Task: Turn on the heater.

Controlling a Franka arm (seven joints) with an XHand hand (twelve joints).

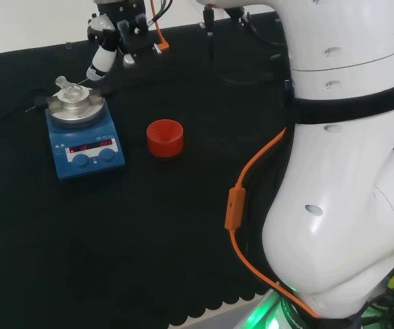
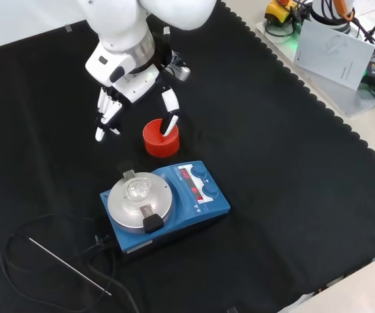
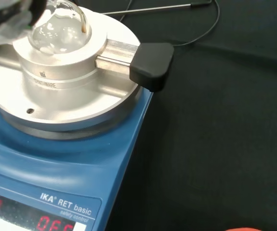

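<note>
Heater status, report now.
Robot hand open, fingers relaxed, hovering above the cloth, off the heater. Heater's knobs untouched; glass flask sits in its metal block. Red ribbed ring stands between hand and heater.

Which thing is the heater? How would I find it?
Look on the black cloth for the blue box, the heater. It has a round silver plate on top holding a small glass flask, and two blue knobs beside red lights; the red ring nearby has none.
</note>
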